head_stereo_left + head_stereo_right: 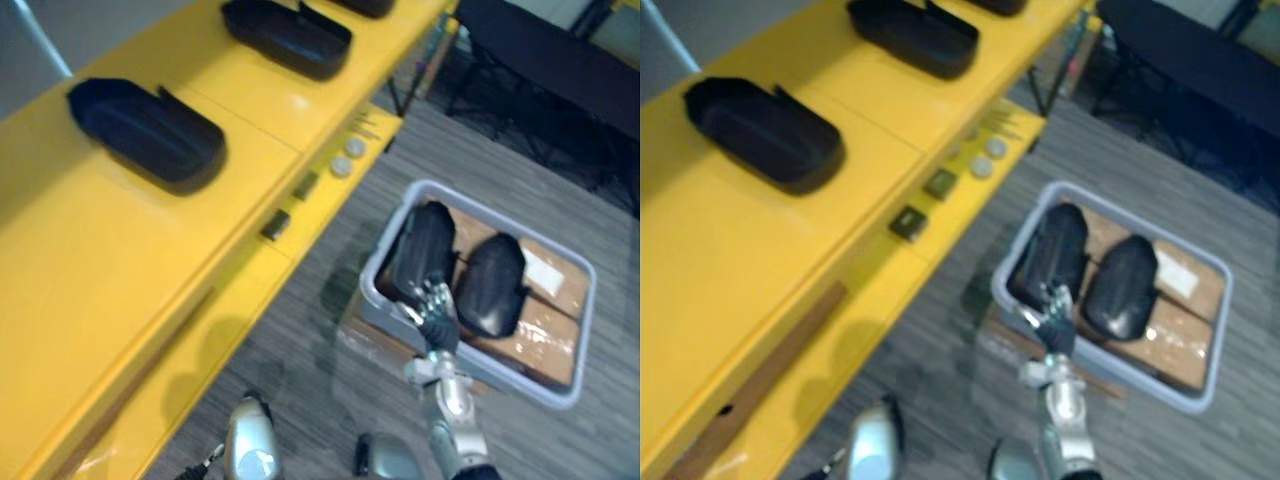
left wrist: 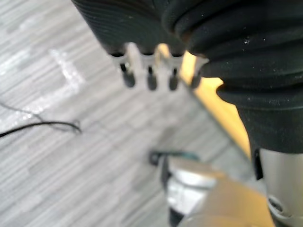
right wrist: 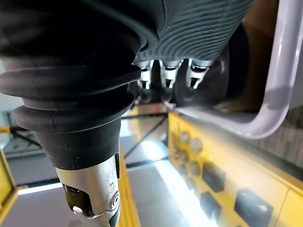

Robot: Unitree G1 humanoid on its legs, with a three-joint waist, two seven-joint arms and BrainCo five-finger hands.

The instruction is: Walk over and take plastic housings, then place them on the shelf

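Left housing [image 1: 420, 250] and right housing [image 1: 492, 282], both black plastic, lie side by side in a grey bin [image 1: 378, 258] on the striped grey floor [image 1: 300, 385] in the left eye view, with brown cardboard [image 1: 545, 325] under them. The right hand [image 1: 436, 308] reaches over the bin's near wall, its fingers at the near end of the left housing. On top of the yellow shelf [image 1: 100, 270] sit a near shelf housing [image 1: 150, 130] and a far shelf housing [image 1: 290, 38], open side up, both well apart from that hand. Small round discs [image 1: 348, 155] and dark blocks [image 1: 275, 225] lie on the shelf's lower ledge.

The right eye view gives the same layout, and adds a wooden strip [image 1: 760, 375] lying along the shelf's lower ledge.

In the left wrist view the left hand [image 2: 150, 78] hangs over the floor beside the shelf's yellow edge, fingers straight and relaxed, holding nothing.

In the right wrist view the right hand's fingers [image 3: 166, 75] point straight out at the dark curved side of the left housing, inside the bin's pale rim. They are stretched, not curled round it; whether the tips touch it I cannot tell.
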